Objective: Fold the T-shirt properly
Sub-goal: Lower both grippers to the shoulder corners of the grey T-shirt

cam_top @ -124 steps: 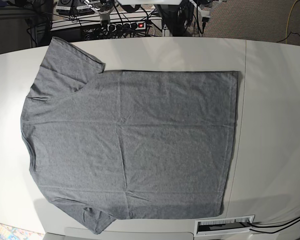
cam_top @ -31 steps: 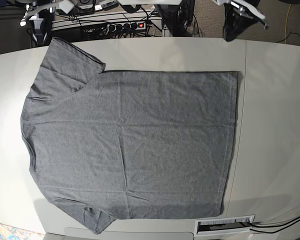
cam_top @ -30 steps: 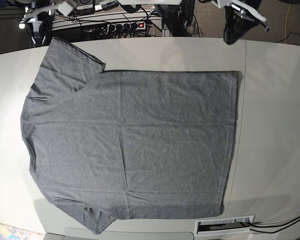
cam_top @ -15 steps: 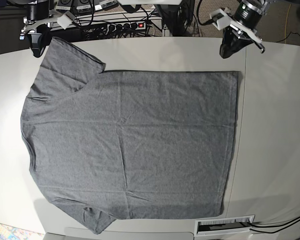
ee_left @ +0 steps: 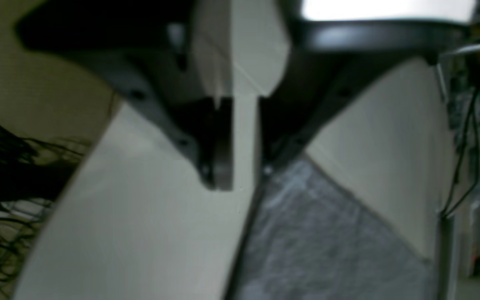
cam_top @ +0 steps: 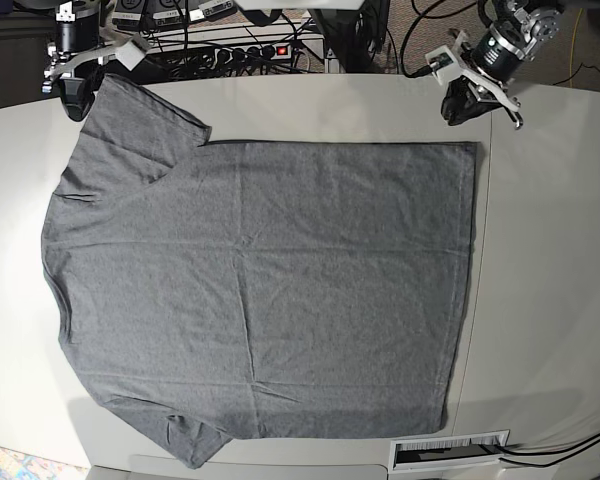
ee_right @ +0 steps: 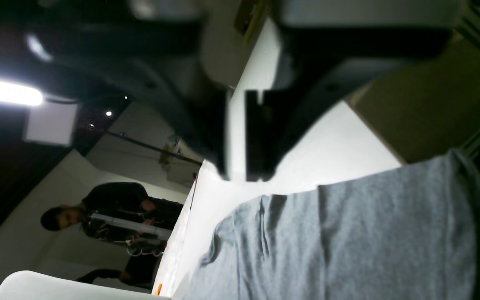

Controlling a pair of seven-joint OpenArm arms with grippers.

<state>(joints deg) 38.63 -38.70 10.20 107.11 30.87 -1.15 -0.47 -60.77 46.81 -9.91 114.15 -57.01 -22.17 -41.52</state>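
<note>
T-shirt (cam_top: 260, 285): you see it spread flat on the white table (cam_top: 550, 260), neck end toward the base view's left, bottom hem toward its right, one sleeve reaching the upper left and the other the lower left.

Left gripper (cam_top: 463, 106): you find it at the upper right of the base view, above bare table just beside the shirt's upper hem corner, not touching the cloth.

Left gripper, wrist view (ee_left: 236, 177): you look past blurred dark fingers with a narrow strip of table showing between them, so the jaws stand slightly parted with nothing in the gap; the T-shirt (ee_left: 327, 241) lies just beyond the tips, its corner near the right-hand finger.

Right gripper (cam_top: 74, 98): you find it at the upper left of the base view, at the table's far edge right beside the tip of the upper sleeve; whether it touches the sleeve you cannot tell.

Right gripper, wrist view (ee_right: 244, 175): you see a thin bright slit between the two dark fingers, jaws a little apart and gripping nothing; the T-shirt (ee_right: 348, 246) lies just beyond them, with a strip of bare table between tips and cloth.
</note>
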